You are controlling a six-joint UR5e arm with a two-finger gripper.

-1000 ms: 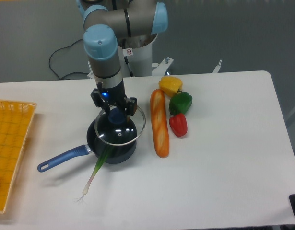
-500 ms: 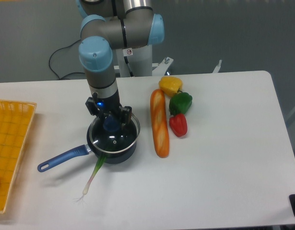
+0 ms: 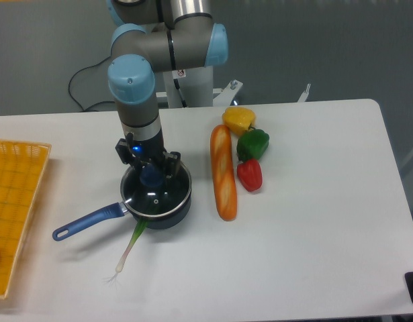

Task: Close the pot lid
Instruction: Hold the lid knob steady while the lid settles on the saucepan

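Over the last second the claw (image 3: pixel 152 172), clamped on the blue knob, lowered the pot lid (image 3: pixel 156 190) from a tilt at 3 o'clock flat onto the pot (image 3: pixel 172 213), so only release seemed left.

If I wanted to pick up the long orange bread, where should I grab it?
Grab the bread around its middle, coming straight down from above. It lies flat and long, pointing away from the camera, so fingers should pinch across its narrow width. The red pepper sits close on its right side, so squeeze in carefully there; the pot side has more room.
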